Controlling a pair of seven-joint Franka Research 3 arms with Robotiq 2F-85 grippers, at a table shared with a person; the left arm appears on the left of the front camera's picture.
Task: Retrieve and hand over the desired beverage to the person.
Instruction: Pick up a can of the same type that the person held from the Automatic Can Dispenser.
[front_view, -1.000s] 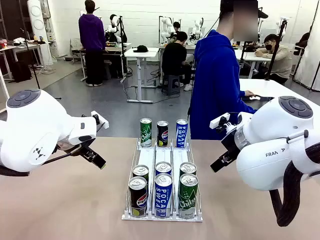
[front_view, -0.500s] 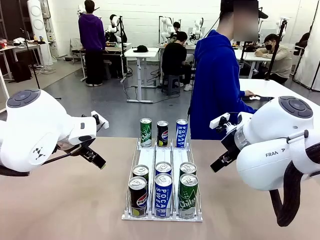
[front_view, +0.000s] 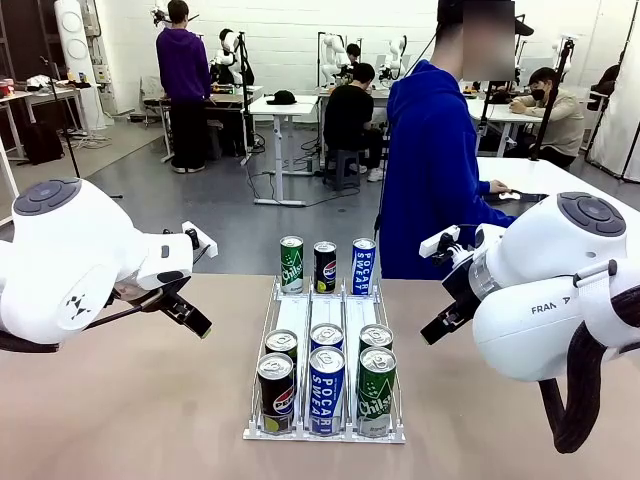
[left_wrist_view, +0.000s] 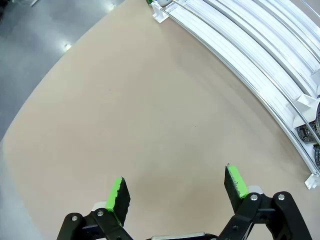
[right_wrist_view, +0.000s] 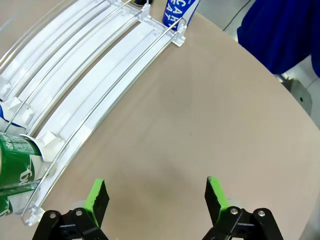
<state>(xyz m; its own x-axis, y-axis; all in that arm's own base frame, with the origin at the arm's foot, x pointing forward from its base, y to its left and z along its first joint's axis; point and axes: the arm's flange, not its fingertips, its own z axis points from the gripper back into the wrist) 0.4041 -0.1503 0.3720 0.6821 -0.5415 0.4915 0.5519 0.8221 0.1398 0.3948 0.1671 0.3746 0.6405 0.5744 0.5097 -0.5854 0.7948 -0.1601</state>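
Note:
A white three-lane rack (front_view: 300, 312) in the middle of the table holds several cans. At its far end stand a green can (front_view: 291, 264), a black can (front_view: 325, 267) and a blue Pocari Sweat can (front_view: 363, 266). More green, black and blue cans fill the near end. The person (front_view: 430, 170) in a blue hoodie stands at the far side, turned sideways. My left gripper (left_wrist_view: 177, 187) is open above bare tabletop, left of the rack (left_wrist_view: 250, 60). My right gripper (right_wrist_view: 156, 192) is open over bare table, right of the rack (right_wrist_view: 90, 85). Neither holds anything.
Both white arms, the left arm (front_view: 80, 260) and the right arm (front_view: 540, 290), hang above the table on either side of the rack. A green can (right_wrist_view: 12, 160) and a blue can (right_wrist_view: 177, 10) mark the rack's ends in the right wrist view. Other people work at desks far behind.

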